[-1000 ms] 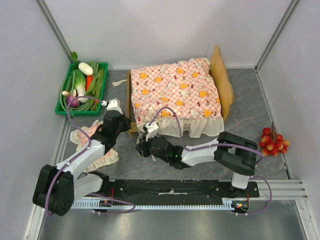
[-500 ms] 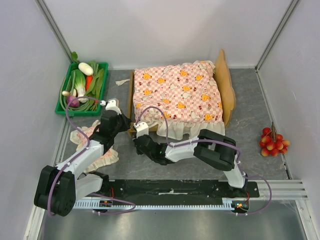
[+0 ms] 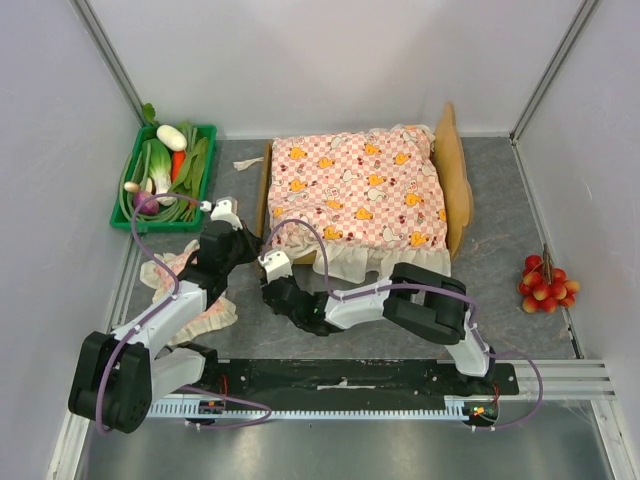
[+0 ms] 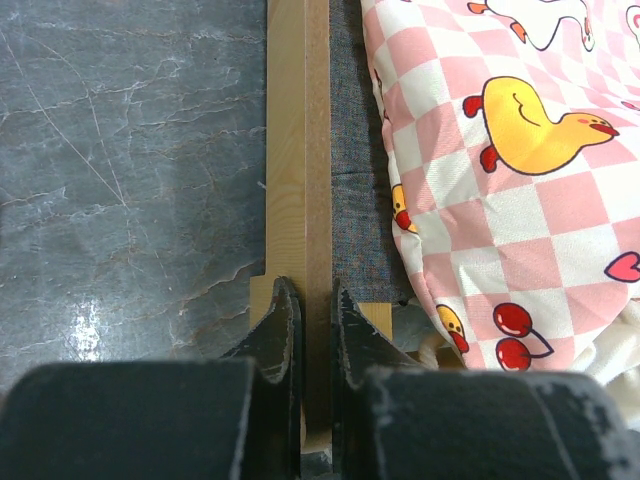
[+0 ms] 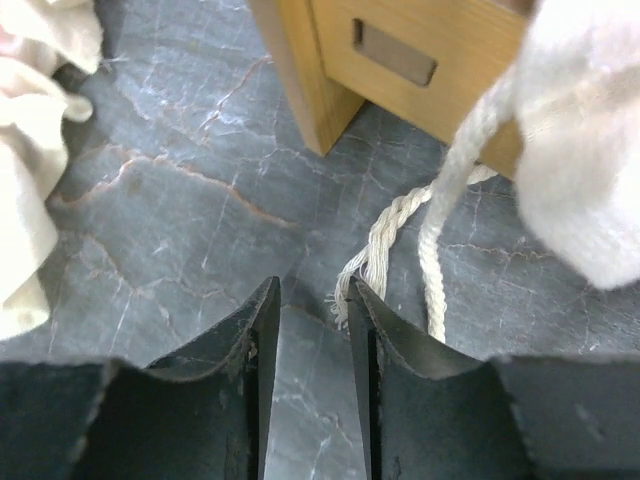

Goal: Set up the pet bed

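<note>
The pet bed (image 3: 458, 180) is a light-wood frame with its curved headboard at the right. A pink-checked mattress (image 3: 355, 190) lies on it. My left gripper (image 3: 243, 243) is shut on the bed's wooden foot rail at the near left corner. In the left wrist view the rail (image 4: 300, 150) runs between the two fingers (image 4: 317, 310), with the mattress (image 4: 500, 150) to the right. My right gripper (image 3: 272, 272) hangs low over the floor just in front of that corner, open a little and empty (image 5: 312, 300). A bed leg (image 5: 310, 90) and a white cord (image 5: 400, 240) lie just ahead of it.
A small pink frilled pillow (image 3: 175, 285) lies on the floor under my left arm. A green tray (image 3: 209, 175) of vegetables stands at the back left. A bunch of red fruit (image 3: 545, 283) lies at the right wall. Walls close in on three sides.
The bed has swung so that it sits squarer and a little further right. My right gripper has moved down toward the floor, by the near left corner.
</note>
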